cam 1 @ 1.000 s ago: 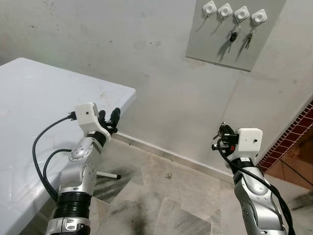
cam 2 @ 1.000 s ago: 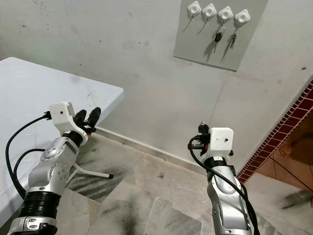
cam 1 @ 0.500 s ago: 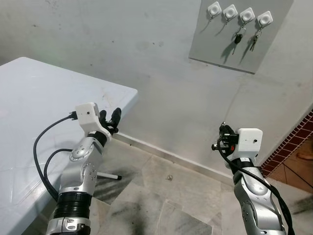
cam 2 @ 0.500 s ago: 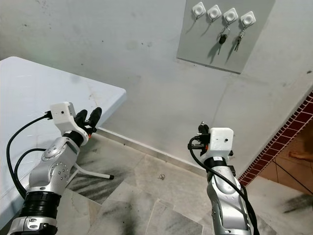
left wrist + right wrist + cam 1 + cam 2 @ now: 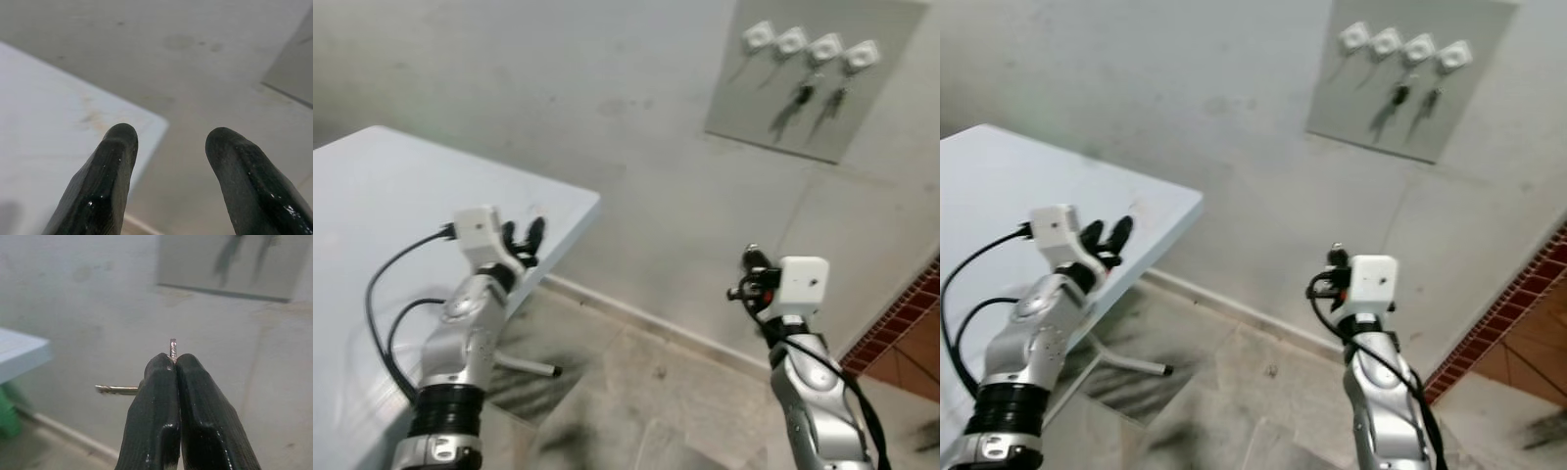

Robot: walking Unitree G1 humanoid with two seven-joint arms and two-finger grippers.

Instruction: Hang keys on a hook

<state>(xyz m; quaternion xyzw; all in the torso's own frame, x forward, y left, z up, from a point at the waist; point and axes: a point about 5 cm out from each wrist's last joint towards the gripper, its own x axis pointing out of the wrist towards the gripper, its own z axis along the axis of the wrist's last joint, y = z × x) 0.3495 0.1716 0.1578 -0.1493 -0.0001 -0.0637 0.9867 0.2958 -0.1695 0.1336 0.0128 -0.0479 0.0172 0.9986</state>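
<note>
Keys in hand, hook board not reached.

Right gripper [image 5: 175,363] jaws pinch the keys [image 5: 117,389]; left gripper [image 5: 168,147] gapes empty; hooks [image 5: 803,44] well above.

light: soft, even daylight
blur: head views smeared by motion
shadows: faint, beneath hung keys [image 5: 803,96]
wrist views: sharper

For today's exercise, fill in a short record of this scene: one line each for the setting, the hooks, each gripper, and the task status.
setting: white table beside a grey wall, tiled floor
hook board: four white hooks; keys hang from the two on the robot's right
left gripper: open, holding nothing, raised by the table corner
right gripper: shut on keys, well below the board
status: keys not yet hung
</note>
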